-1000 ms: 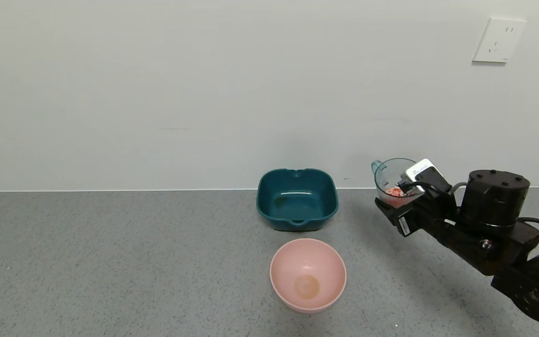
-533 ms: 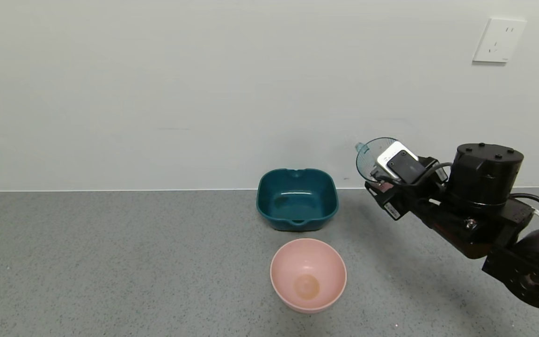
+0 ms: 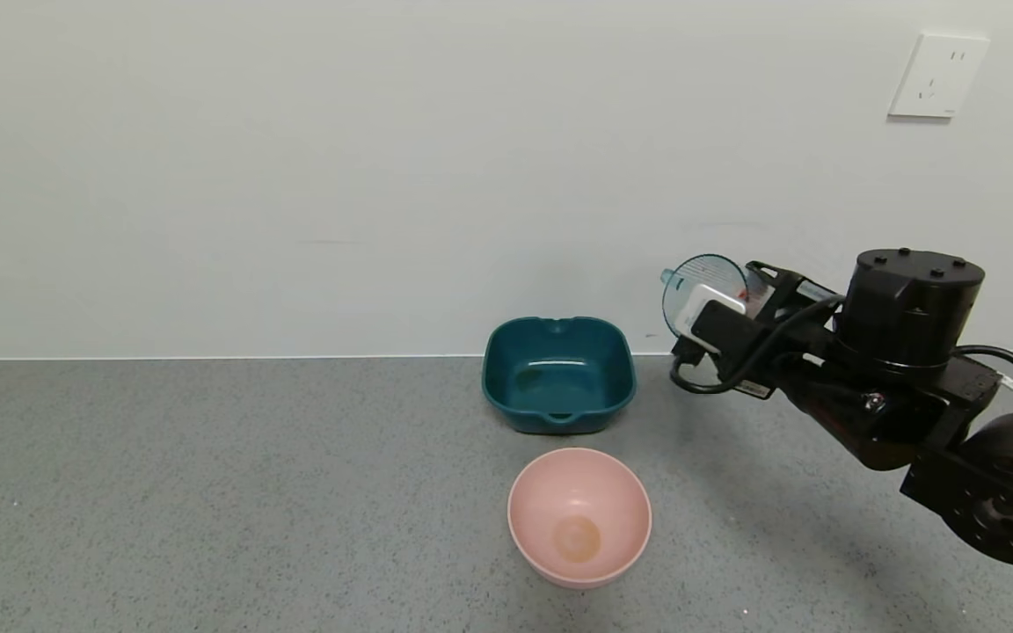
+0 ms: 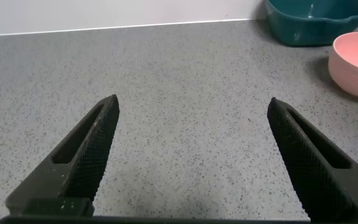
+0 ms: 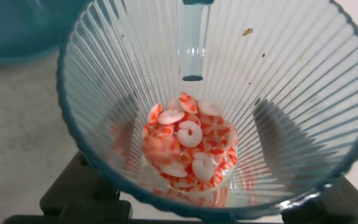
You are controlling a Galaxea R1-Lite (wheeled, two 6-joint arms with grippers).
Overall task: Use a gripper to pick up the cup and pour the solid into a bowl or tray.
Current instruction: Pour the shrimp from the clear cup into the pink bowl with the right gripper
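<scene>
Above the grey speckled tabletop [image 3: 207, 492] we hold the ribbed translucent blue-green plastic cup [image 3: 705, 297] clamped in our right gripper [image 3: 717, 325], tipped leftward so its orange-red and white ring pieces [image 5: 188, 146] can slide out; the round pale pink bowl [image 3: 579, 517] sits below-left, well apart. Left gripper [image 4: 191, 155] hangs idle, spread wide, holding nothing

Right gripper [image 3: 739, 321] raised, clamped; left gripper [image 4: 191, 158] fingers spread.
</scene>
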